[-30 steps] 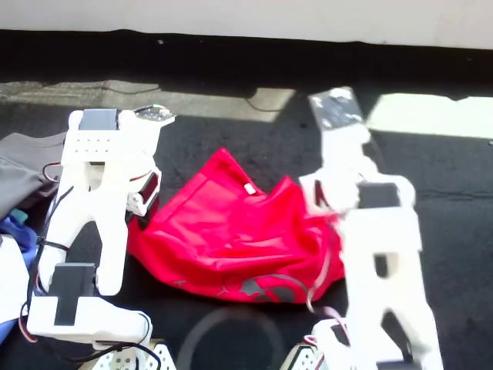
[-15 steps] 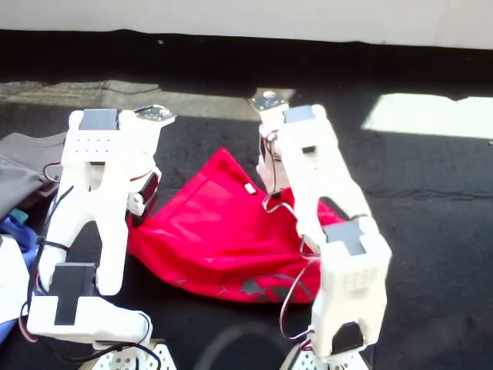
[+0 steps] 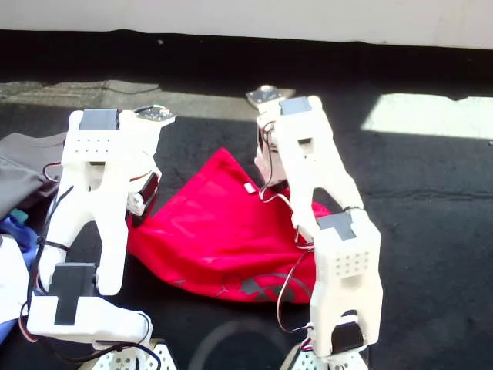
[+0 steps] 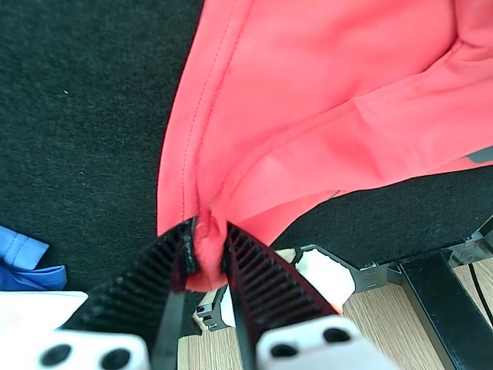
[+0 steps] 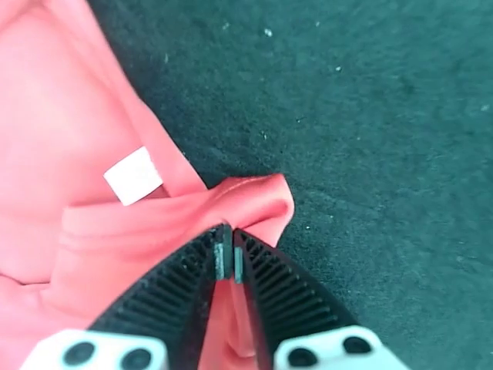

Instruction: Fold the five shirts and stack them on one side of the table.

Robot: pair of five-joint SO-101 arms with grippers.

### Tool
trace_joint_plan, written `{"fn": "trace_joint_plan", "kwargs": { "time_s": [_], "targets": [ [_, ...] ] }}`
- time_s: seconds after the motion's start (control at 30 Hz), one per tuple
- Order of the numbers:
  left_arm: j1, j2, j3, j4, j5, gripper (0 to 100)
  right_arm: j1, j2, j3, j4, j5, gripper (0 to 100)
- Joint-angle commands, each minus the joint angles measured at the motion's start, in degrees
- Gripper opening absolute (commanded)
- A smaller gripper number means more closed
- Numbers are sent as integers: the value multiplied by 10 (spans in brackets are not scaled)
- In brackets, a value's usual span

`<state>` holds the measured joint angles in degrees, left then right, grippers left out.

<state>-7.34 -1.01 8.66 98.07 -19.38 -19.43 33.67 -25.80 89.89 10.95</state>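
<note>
A red shirt (image 3: pixel 223 231) lies crumpled on the black table between the two arms. My left gripper (image 4: pixel 206 247) is shut on a bunched edge of the red shirt (image 4: pixel 323 116) at its left side, under the left arm (image 3: pixel 104 185). My right gripper (image 5: pixel 227 258) is shut on a fold of the red shirt (image 5: pixel 69 131) near its white neck label (image 5: pixel 133 176). The right arm (image 3: pixel 308 177) leans over the shirt's back right edge in the high view. More shirts, grey (image 3: pixel 23 169), blue (image 3: pixel 19 231) and white (image 3: pixel 9 281), lie at the left edge.
The black mat (image 3: pixel 431 231) is bare to the right of the right arm and behind the shirt. A bright sunlit patch (image 3: pixel 431 116) falls at the back right. The arm bases (image 3: pixel 92 324) stand at the front edge.
The right arm swung from the right side in over the red shirt's back edge. The shirt's right part has flattened. The left arm has not moved.
</note>
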Motion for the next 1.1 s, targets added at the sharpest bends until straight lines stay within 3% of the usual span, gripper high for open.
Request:
{"fn": "trace_joint_plan", "kwargs": {
  "time_s": [0.0, 0.27, 0.47, 0.57, 0.9, 1.07],
  "targets": [
    [7, -5, -21, 5, 3, 13, 25, -41, -68, 26, 0, 5],
    [7, -6, -179, 24, 4, 13, 87, -182, -214, 85, 8, 5],
    [-15, -15, -316, 26, 37, 13, 124, -246, -231, 106, 48, 5],
    [-22, -46, -326, 28, 40, 13, 122, -286, -208, 112, 48, 5],
    [-28, -114, -85, 26, 36, 13, 58, -504, 196, 103, 48, 5],
    [-28, -114, 18, 24, 35, 13, 55, -593, 475, 8, 72, 5]
  ]
}}
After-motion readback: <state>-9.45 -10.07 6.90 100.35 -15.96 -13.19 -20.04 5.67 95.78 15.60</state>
